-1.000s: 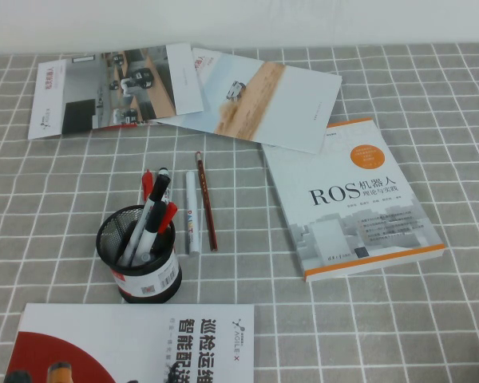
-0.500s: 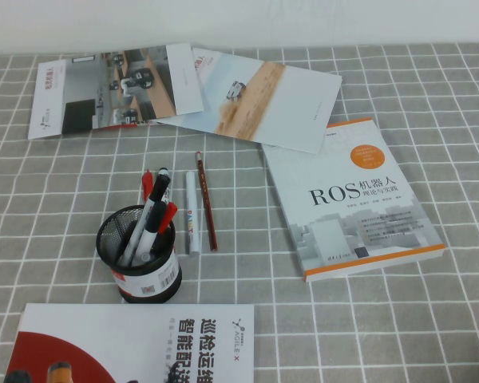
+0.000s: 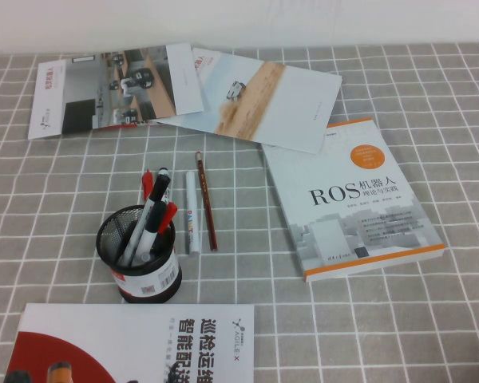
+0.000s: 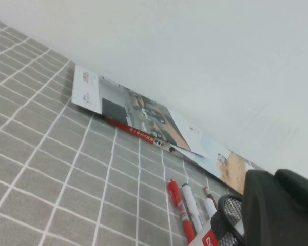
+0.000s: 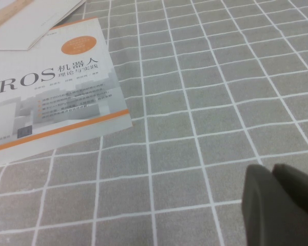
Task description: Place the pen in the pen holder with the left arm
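Behind the pen holder (image 3: 139, 254), on the checked cloth, we see the pen (image 3: 147, 184) lying flat. Our left gripper (image 4: 277, 210) hangs beside the pen holder with fingers closed and empty. Our right gripper (image 5: 280, 202) hovers well away from it; its fingers are closed and empty.

Wall: we see a plain white wall (image 3: 239, 20) behind the table.
Table: grey cloth (image 3: 431, 319) with a white grid covers it.
Light: even, soft.
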